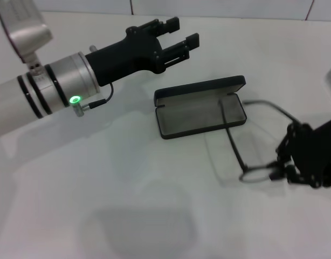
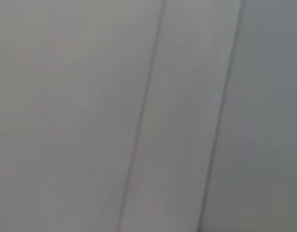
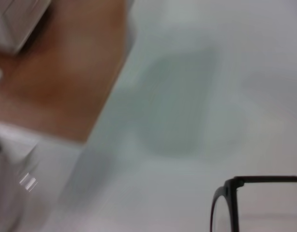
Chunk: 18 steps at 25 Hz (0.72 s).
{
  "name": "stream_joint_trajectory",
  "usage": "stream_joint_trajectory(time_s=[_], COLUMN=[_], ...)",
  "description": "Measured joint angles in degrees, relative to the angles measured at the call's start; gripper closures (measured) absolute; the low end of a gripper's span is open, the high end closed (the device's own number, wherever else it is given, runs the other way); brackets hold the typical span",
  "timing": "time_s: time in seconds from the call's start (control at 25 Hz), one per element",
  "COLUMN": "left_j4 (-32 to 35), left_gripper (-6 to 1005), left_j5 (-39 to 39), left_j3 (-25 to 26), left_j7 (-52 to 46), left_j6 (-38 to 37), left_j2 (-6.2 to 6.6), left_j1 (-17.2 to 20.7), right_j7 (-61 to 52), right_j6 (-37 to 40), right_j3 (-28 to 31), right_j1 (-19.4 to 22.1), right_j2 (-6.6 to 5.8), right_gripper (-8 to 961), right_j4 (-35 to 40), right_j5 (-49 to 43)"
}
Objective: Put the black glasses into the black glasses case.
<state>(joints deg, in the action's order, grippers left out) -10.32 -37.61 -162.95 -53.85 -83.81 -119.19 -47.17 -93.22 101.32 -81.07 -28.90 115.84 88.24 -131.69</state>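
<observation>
Left gripper (image 1: 179, 36), black and two-fingered on a silver-cuffed arm, hangs in the air above the table's far left part with its fingers spread apart and nothing between them. One flat rectangular black glasses case (image 1: 200, 108) with grey felt lining lies open on the white table (image 1: 101, 205) just right of centre, lid raised at the far side. One pair of thin black-framed glasses (image 1: 246, 156) with clear lenses sits immediately right of the case, outside it; one slim temple arm reaches across the case's right end. Right gripper (image 1: 281, 172), black, is closed on the frame at its near end beside one lens. Its wrist camera shows one frame corner and hinge (image 3: 233, 186) over the white surface.
</observation>
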Motion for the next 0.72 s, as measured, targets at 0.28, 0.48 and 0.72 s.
stream_joint_trajectory(time_s=[0.28, 0.48, 0.72], left_j4=[0.0, -0.13, -0.27], left_gripper=[355, 355, 356], left_j5=[-0.09, 0.59, 3.42], left_j3=[0.01, 0.01, -0.06], left_j7=[0.09, -0.9, -2.35], left_j6=[-16.33, -18.99, -17.44], left_j2=[1.83, 2.43, 2.26], left_j1=[0.02, -1.5, -4.14], right_j7=[10.94, 20.54, 36.59], right_j6=[-11.2, -21.43, -22.19], right_j3=[6.3, 6.19, 6.5], right_j1=[4.19, 6.79, 8.54], right_j2=[0.16, 0.23, -0.14], right_gripper=[835, 835, 835], right_j4=[-9.53, -17.68, -26.91], right_j5=[11.76, 24.18, 40.03])
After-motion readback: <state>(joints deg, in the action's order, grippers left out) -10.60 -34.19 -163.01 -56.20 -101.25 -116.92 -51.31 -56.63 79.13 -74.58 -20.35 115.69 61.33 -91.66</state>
